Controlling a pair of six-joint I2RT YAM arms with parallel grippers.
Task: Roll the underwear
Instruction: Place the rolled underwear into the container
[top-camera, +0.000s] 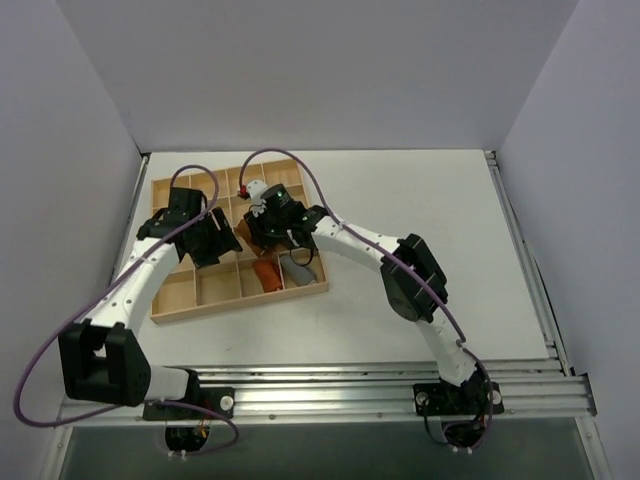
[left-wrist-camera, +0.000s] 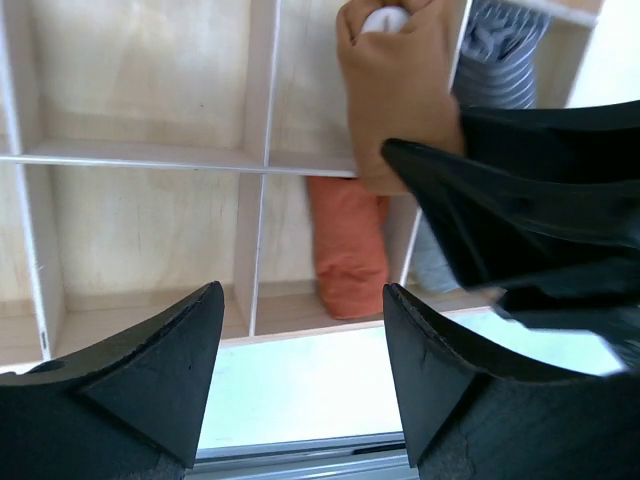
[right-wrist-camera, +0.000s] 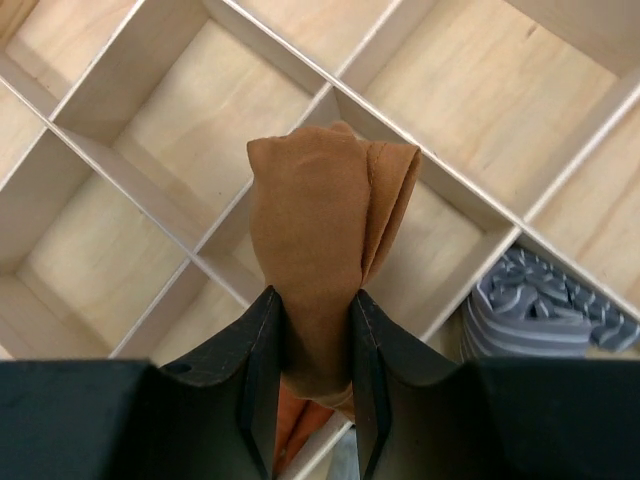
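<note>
One desk (top-camera: 420, 190) w/ tray (top-camera: 240, 305) below both arms. Underwear (right-wrist-camera: 320, 230), prob. soft, light, floppy, sits bunched btwn right fingers (right-wrist-camera: 262, 380), clamped on it, rest past tips. Left fingers (left-wrist-camera: 165, 375) apart, empty. Grip thick folds, not loose edges.

The left gripper (left-wrist-camera: 300, 375) holds its two black fingers (left-wrist-camera: 150, 385) spread wide, nothing between them, over the near rim of a wooden divider tray (left-wrist-camera: 150, 155). An orange rolled cloth (left-wrist-camera: 348, 245) lies in a near-row cell, and a grey striped cloth (left-wrist-camera: 500, 45) sits in a cell farther back. The caramel-brown underwear (left-wrist-camera: 395, 100) shows in front of the dividers, with the right gripper (left-wrist-camera: 430, 170) black against its lower right edge. White tabletop (left-wrist-camera: 300, 395) lies below the tray.
</note>
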